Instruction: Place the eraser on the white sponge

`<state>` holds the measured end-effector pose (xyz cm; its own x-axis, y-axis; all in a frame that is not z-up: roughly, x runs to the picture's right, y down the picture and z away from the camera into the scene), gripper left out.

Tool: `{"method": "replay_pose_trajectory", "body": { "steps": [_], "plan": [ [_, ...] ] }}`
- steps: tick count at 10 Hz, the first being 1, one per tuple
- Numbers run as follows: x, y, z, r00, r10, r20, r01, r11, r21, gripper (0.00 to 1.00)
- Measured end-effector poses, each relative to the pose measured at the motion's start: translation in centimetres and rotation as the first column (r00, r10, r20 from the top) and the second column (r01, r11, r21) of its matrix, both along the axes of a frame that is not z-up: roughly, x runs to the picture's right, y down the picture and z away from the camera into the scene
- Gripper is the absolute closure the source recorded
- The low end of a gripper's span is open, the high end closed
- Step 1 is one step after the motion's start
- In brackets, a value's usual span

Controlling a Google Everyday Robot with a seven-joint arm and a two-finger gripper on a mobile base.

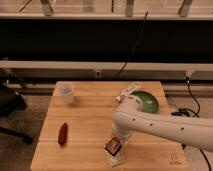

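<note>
The white robot arm (165, 125) reaches in from the right edge across the light wooden desk (85, 130). Its tool (120, 141) hangs low near the desk's front edge, a little right of the middle. Right at the tip of the tool is the small block-shaped eraser with black, orange and white faces (113, 145), tilted rather than lying flat. Beneath it lies the white rectangular sponge (117, 160), close to the front rim of the desk. The eraser overlaps the rear part of the sponge, though I cannot tell whether it is set down on it. The arm's wrist covers the tool, so I cannot tell either whether it is gripping the eraser or has loosened. Well apart from these, toward the back left of the desk, a clear plastic cup (66, 93) stands upright. A dark red elongated object (63, 133) lies on the left side, nearer the front, with its length running front to back. At the back right sits a round green bowl (146, 101), partly hidden by the arm, and a pale whitish object (131, 90) lies just beside its left rim. A black office chair (10, 102) stands on the floor to the left of the desk. Behind the desk, a black cable (136, 42) runs down the dark wall.
</note>
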<state>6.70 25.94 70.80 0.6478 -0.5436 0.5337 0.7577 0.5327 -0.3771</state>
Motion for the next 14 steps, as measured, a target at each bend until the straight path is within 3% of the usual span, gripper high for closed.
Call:
{"method": "replay_pose_trajectory", "body": {
  "steps": [2, 4, 8, 14],
  "plan": [
    [0.1, 0.5, -0.1, 1.0, -0.001, -0.007, 0.001, 1.0, -0.006, 0.86],
    [0.1, 1.3, -0.4, 1.0, 0.0, -0.012, 0.0, 0.9998, -0.018, 0.61],
    [-0.3, 2.1, -0.8, 1.0, -0.002, -0.009, 0.001, 0.9994, -0.035, 0.23],
    [-0.5, 2.4, -1.2, 1.0, 0.01, -0.012, -0.01, 0.999, -0.043, 0.2]
  ]
}}
